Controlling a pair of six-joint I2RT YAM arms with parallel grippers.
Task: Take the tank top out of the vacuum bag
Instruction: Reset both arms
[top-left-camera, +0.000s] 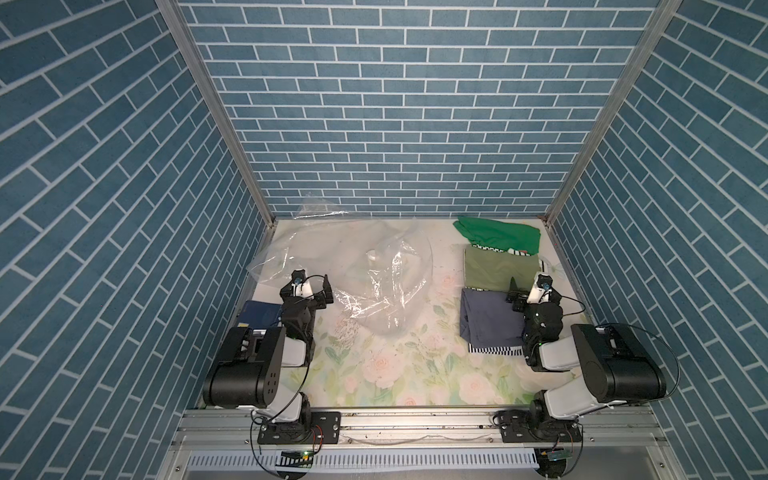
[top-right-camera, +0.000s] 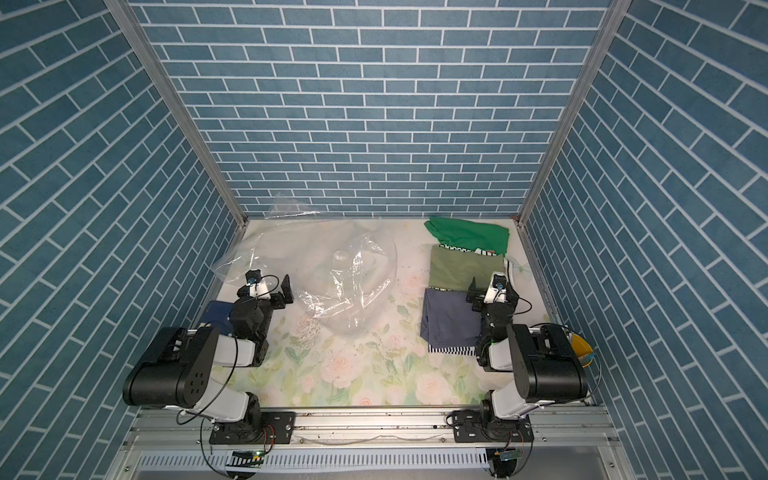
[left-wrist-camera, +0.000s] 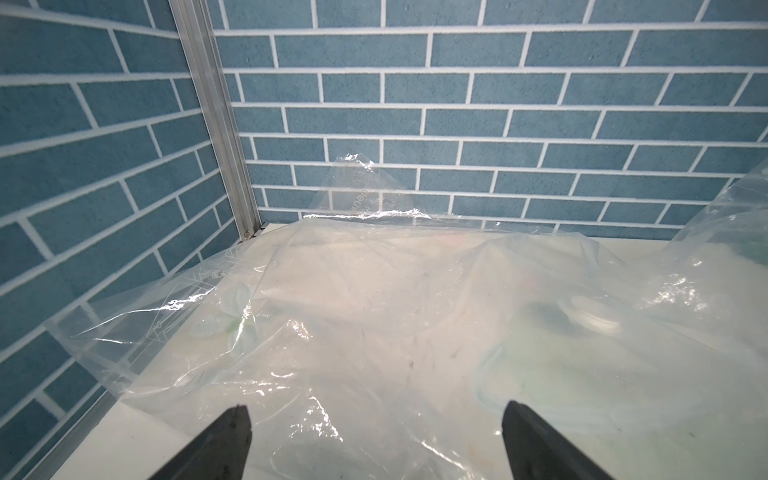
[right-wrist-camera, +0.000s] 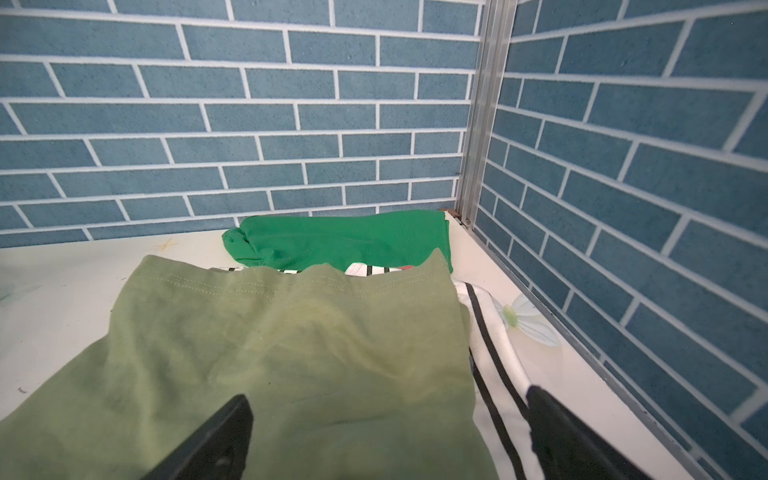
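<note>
A: Two grippers, both spread wide, holding nothing. Left gripper (left-wrist-camera: 376, 415) just over the near edge of the bag (top-left-camera: 365, 291); right gripper (right-wrist-camera: 388, 403) above an olive garment (right-wrist-camera: 291, 353), well apart from the bag.
B: Position of bag and tank top?
A: Lies crumpled across the left half of the table (top-left-camera: 415, 374), valve (top-left-camera: 372, 254) showing on top. Tank top not surely seen; perhaps the pale fold (left-wrist-camera: 353, 282) under the film.
B: Handling?
A: Judged light, limp, slippery, quick to crease. Best pinched at a free edge to pin the film; cloth soft, better gripped on a bunched fold through the mouth. Mouth not made out. Risk: film sliding out of the grip, bag dragging along with the cloth.
</note>
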